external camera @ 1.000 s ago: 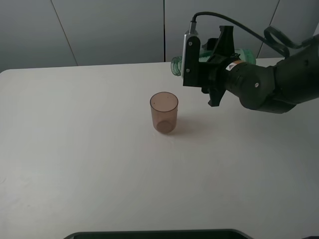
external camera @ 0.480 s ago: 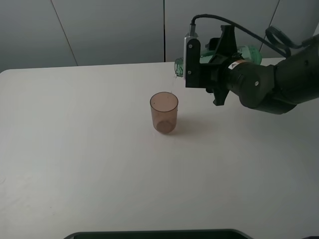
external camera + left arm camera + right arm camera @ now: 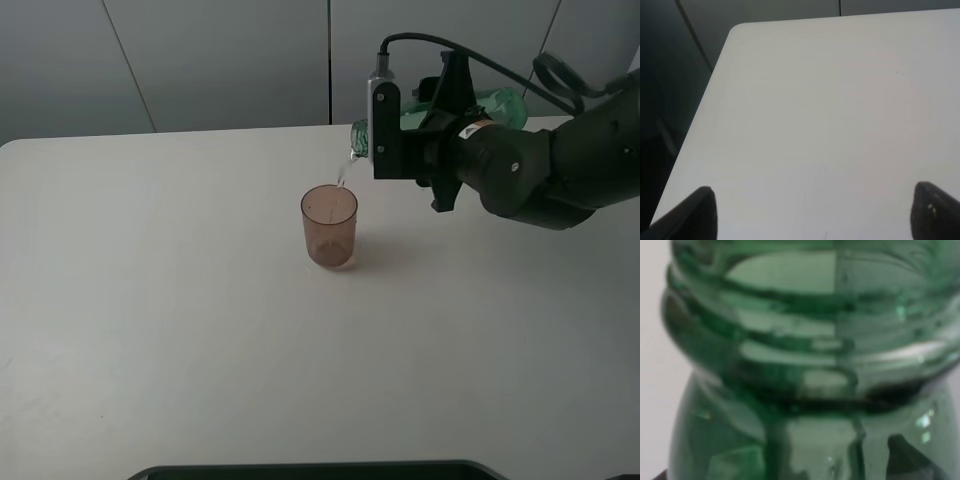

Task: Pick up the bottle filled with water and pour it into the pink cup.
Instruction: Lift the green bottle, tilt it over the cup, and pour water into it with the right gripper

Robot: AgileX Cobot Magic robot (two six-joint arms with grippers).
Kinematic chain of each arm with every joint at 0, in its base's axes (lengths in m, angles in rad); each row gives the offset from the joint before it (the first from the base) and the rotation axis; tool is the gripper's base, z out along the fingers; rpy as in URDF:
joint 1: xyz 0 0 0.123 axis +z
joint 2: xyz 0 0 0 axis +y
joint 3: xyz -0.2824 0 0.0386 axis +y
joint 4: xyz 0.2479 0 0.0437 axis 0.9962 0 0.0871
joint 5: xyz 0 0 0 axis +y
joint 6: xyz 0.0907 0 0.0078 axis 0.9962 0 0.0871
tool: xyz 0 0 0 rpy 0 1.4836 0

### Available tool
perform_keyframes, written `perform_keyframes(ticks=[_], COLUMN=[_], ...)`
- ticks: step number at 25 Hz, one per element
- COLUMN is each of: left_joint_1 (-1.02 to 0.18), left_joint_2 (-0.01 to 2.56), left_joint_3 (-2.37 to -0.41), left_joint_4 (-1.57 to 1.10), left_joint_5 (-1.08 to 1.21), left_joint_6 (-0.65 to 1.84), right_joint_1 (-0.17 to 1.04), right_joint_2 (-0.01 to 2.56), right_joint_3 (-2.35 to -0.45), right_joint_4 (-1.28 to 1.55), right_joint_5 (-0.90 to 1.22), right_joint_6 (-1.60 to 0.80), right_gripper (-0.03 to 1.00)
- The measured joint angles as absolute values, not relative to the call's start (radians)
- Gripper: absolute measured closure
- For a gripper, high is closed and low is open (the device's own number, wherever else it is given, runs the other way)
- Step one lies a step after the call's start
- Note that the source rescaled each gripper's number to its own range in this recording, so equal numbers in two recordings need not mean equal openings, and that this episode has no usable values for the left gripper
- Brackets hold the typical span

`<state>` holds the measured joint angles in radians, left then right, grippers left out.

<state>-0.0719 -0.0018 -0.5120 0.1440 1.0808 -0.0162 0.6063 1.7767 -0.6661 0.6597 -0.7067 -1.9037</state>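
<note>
The bottle point(image 3: 500, 105) lay tipped nearly level in the air by the far edge of the table point(image 3: 150, 320), right of middle, with its mouth pointing left and slightly down. A thin stream of water point(image 3: 343, 172) fell from the mouth into the cup point(image 3: 329, 226), which stood upright mid-table, nearer the far edge. I had the right gripper point(image 3: 445, 135) clamped across the bottle; its camera saw only ribbed green. The left gripper point(image 3: 817, 215) hung near a table corner, jaws wide, holding nothing.
</note>
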Motion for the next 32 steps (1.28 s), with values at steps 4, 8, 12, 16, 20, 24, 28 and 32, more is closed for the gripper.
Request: perform_keyframes(ticks=[4, 8, 12, 16, 20, 24, 28, 32], left_joint_1=[-0.072, -0.072, -0.072, -0.072, -0.072, -0.072, -0.072, -0.072], left_joint_2=[-0.002, -0.002, -0.002, -0.002, -0.002, -0.002, -0.002, -0.002], left_joint_3=[-0.512, -0.512, -0.512, -0.512, -0.512, -0.512, -0.512, -0.512], left_joint_4=[0.144, 0.144, 0.144, 0.144, 0.144, 0.144, 0.144, 0.144], left_joint_5=[1.081, 1.081, 1.081, 1.081, 1.081, 1.081, 1.081, 1.081], left_joint_6=[-0.016, -0.014, -0.014, -0.016, -0.016, -0.016, -0.016, -0.016], right_joint_1=[0.606, 0.606, 0.606, 0.606, 0.606, 0.606, 0.606, 0.606], right_joint_2=[1.777, 1.777, 1.777, 1.777, 1.777, 1.777, 1.777, 1.777], right_joint_3=[-0.666, -0.666, -0.666, -0.666, -0.666, -0.666, -0.666, -0.666], right_joint_4=[0.666, 0.668, 0.670, 0.670, 0.670, 0.670, 0.670, 0.670], right_joint_5=[-0.712, -0.713, -0.717, -0.718, -0.719, -0.719, -0.719, -0.719], right_joint_6=[-1.910, -1.936, -1.948, -1.956, -1.965, -1.986, -1.994, -1.997], right_gripper=[0.97, 0.97, 0.97, 0.97, 0.97, 0.97, 0.97, 0.97])
